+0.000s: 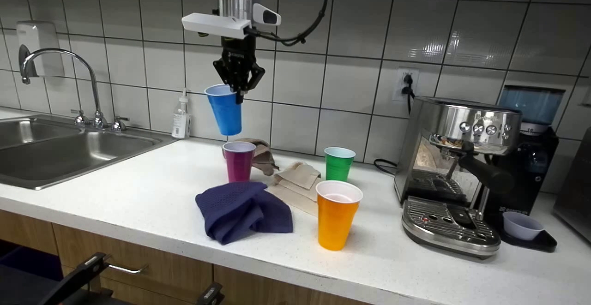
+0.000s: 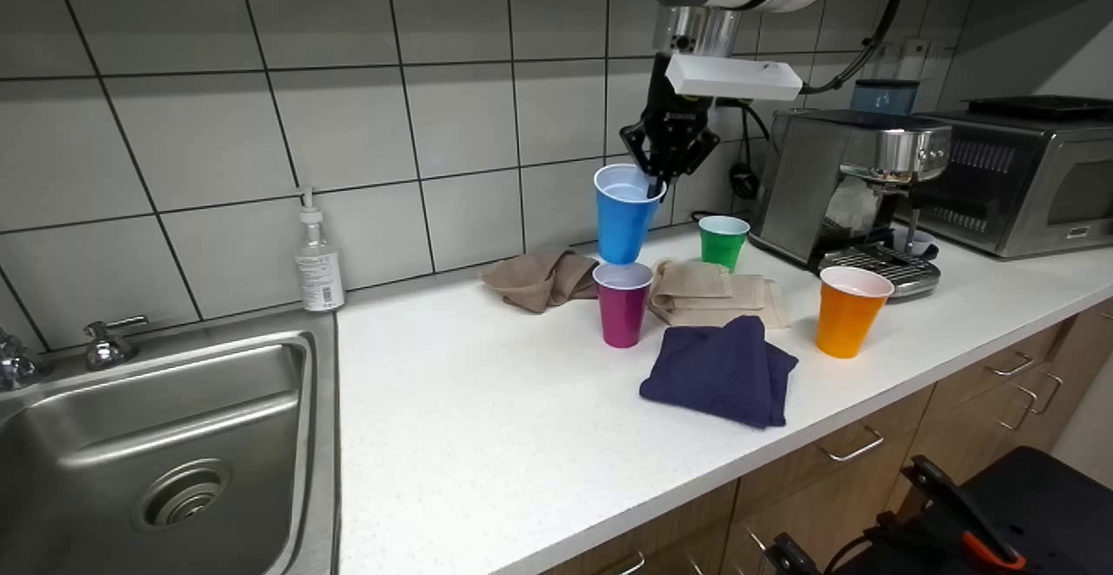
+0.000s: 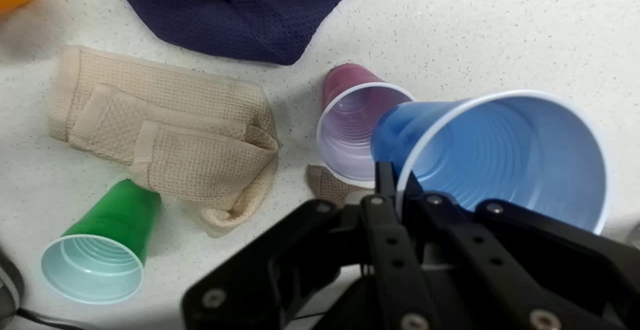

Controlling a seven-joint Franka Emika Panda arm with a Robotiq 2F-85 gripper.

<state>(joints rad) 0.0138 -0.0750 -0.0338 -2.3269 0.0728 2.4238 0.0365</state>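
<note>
Pale tiles (image 1: 351,32) covered the far wall (image 2: 461,1), and before them ran a white counter (image 1: 138,189), with a metal sink (image 2: 322,436) at its left and a coffee machine (image 1: 429,157) at its right. Above the counter, the gripper (image 3: 398,185) pointed downward and held a blue cup (image 1: 225,113) by its rim, the jaws closed narrowly on it: one of its fingers (image 3: 384,180) stood outside the cup's side, and the other one inside. This blue cup was in the air, slightly tilted, with its mouth upward. Below it, a purple cup (image 1: 239,164) stood upright on the counter, and in an exterior view a narrow gap was visible between the two. Beyond the purple cup lay a crumpled brown cloth (image 2: 535,281), and to its right a folded beige cloth (image 2: 713,297). Nearer lay a dark blue cloth (image 1: 244,210), loosely folded. A green cup (image 1: 338,166) stood beyond the beige cloth, toward the right, and an orange cup (image 1: 336,219) stood to the right of the dark blue cloth. By the wall, beside the sink, stood a clear pump bottle (image 2: 320,270).
</note>
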